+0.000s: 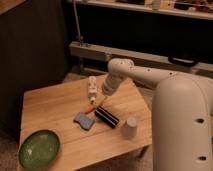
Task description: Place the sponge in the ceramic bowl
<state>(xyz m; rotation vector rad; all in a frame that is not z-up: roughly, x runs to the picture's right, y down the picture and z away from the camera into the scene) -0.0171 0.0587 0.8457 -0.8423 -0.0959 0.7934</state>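
Observation:
The blue-grey sponge (83, 120) lies flat near the middle of the wooden table (55, 107). At the table's front left corner sits the green ceramic bowl (39, 148), well apart from the sponge and with nothing in it. My gripper (93, 91) hangs above the table just behind and slightly right of the sponge, at the end of the white arm that reaches in from the right. It is not touching the sponge.
A black ribbed block (106, 116) lies just right of the sponge. A small grey upturned cup (130, 128) stands near the table's front right edge. A thin orange item (93, 106) shows under the gripper. My white body (180, 125) fills the right side.

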